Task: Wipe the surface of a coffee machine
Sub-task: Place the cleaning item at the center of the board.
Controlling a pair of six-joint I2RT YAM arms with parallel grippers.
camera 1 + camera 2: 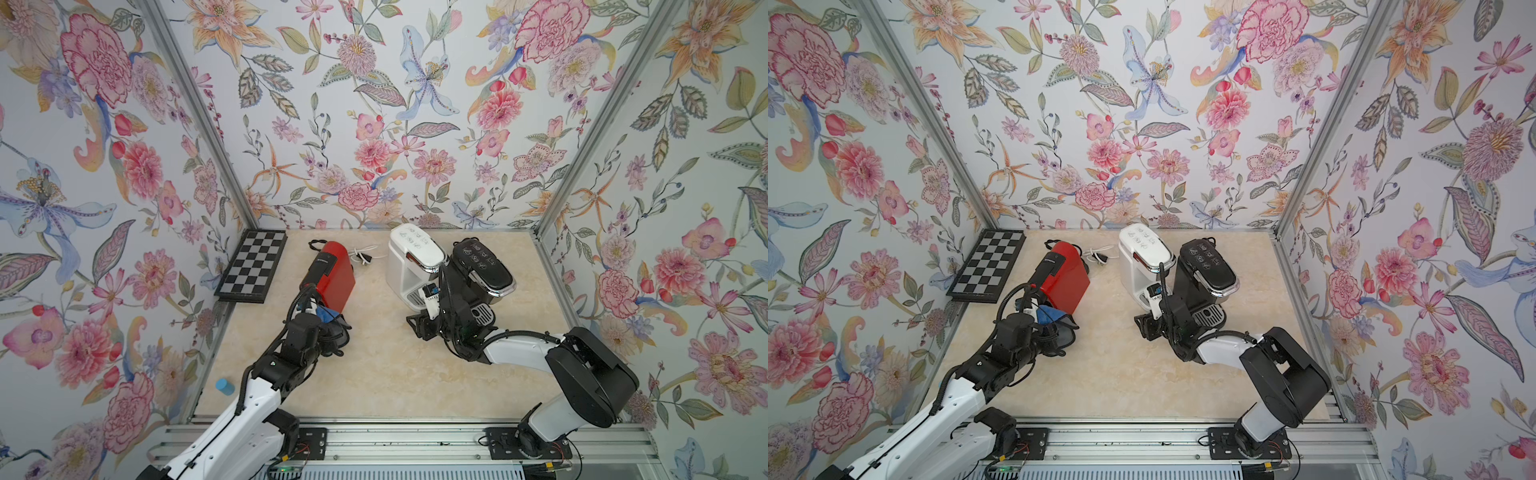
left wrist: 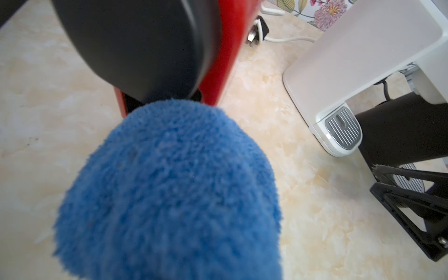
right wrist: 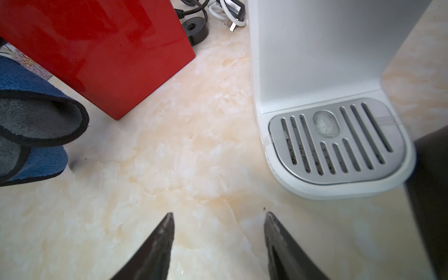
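While the left tool [image 1: 329, 323] pinches a blue cloth [image 2: 169, 189], its jaws pressed together on the fabric, the cloth's fluffy end sits right at the front of the red coffee machine [image 1: 335, 270], under its black nose. Whether the cloth touches the machine cannot be told. In the right wrist view the cloth [image 3: 36, 121] shows a grey underside and a black hem, folded and hanging just in front of the red coffee machine's lower corner.

The red coffee machine stands on the table [image 1: 374, 374], near its far edge. To the right of the red coffee machine stands a white coffee machine [image 1: 411, 257], and beyond that a black coffee machine [image 1: 482, 266]. A white cable [image 1: 365, 254] lies between the red coffee machine and the white one.

The right tool [image 3: 218, 215] is spread, with nothing between its jaws, low over bare table to the right of the red coffee machine and in front of the white machine's drip tray [image 3: 337, 140].

A chessboard [image 1: 253, 266] lies to the left of the red coffee machine. A blue cylinder [image 1: 225, 386] sits well apart from the red coffee machine, toward the near left.
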